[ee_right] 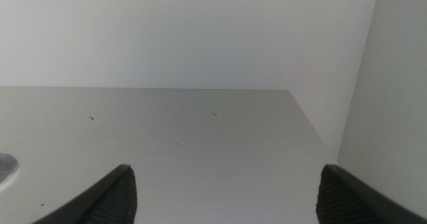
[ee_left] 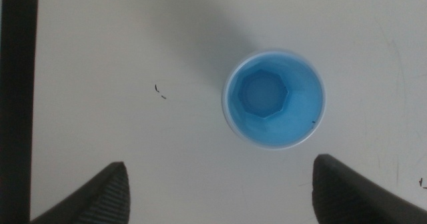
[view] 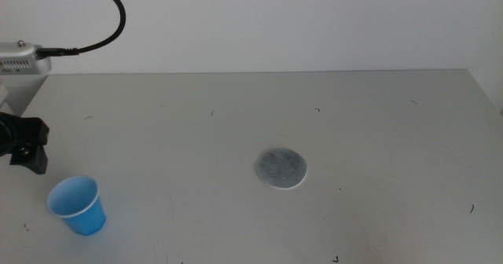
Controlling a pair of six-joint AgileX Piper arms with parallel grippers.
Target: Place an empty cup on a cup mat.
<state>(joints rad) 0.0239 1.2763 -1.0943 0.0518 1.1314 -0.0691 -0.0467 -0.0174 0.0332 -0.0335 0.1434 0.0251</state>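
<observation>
The blue cup (view: 78, 206) stands upright and empty on the table at the front left. In the left wrist view the cup (ee_left: 274, 98) shows from above, blue inside with a thin white rim. My left gripper (view: 28, 146) hangs at the left edge, above and just behind the cup. Its jaws are wide open and apart from the cup in the left wrist view (ee_left: 220, 184). The cup mat (view: 280, 168) lies flat near the table's middle, grey with a white edge. My right gripper (ee_right: 223, 184) is open and empty, out of the middle view.
A black cable (view: 110, 20) and a grey device (view: 20, 58) sit at the back left. A sliver of the cup mat (ee_right: 5, 167) shows in the right wrist view. The table's right edge (ee_right: 313, 127) meets a white wall.
</observation>
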